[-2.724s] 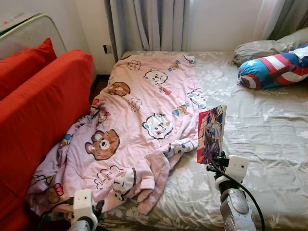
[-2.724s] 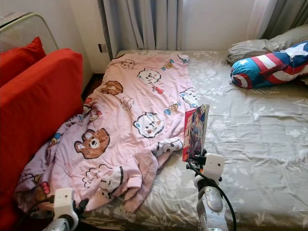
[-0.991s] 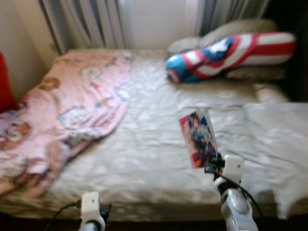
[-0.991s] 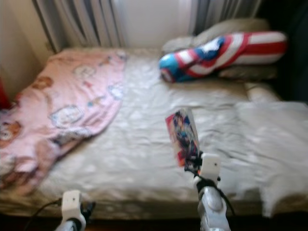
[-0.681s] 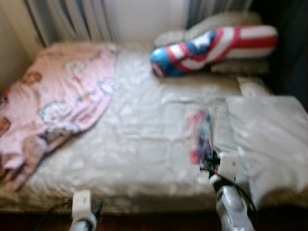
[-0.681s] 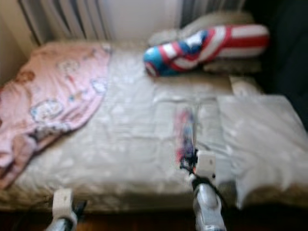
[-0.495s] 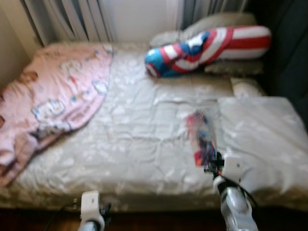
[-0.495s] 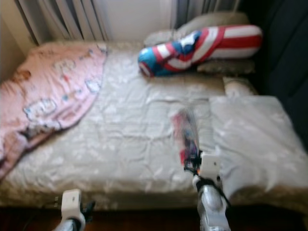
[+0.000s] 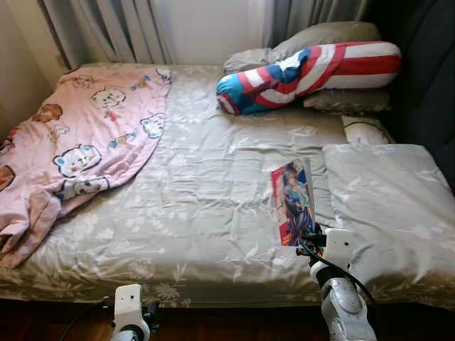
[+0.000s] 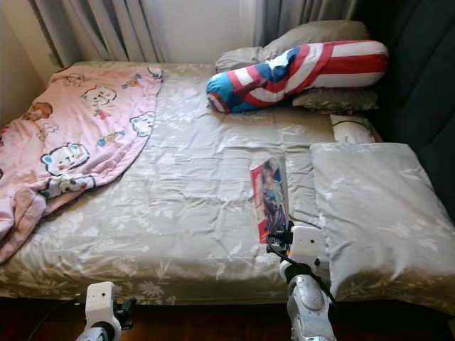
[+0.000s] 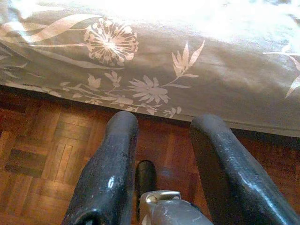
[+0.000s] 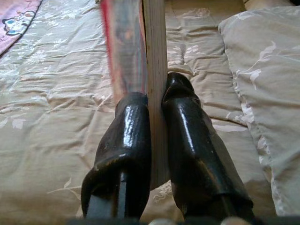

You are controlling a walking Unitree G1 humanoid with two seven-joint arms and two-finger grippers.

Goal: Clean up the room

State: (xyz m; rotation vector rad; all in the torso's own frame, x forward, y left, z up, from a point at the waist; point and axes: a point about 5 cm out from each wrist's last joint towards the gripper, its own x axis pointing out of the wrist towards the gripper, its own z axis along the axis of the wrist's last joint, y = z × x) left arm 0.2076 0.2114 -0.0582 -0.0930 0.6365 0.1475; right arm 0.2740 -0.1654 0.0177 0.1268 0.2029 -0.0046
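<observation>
Pink blanket (image 9: 78, 135) with bears on it lies bunched up on the far left side of the bed (image 9: 206, 192), and part of it hangs over the edge, so that job looks not done yet. The right tool (image 12: 157, 112) is squeezed tight on a comic book (image 9: 293, 201) and holds it standing up, above the grey sheet and just beside the big grey pillow (image 9: 387, 206). The book has been picked up but has no home yet, so it seems the robot needs to find a place for it. The left tool (image 11: 161, 154) hangs low by the wooden floor (image 11: 42, 140) at the foot of the bed, spread apart and holding nothing. A long striped pillow (image 9: 313, 67) rests near the curtains (image 9: 128, 28). Most of the tidying looks left to do.
</observation>
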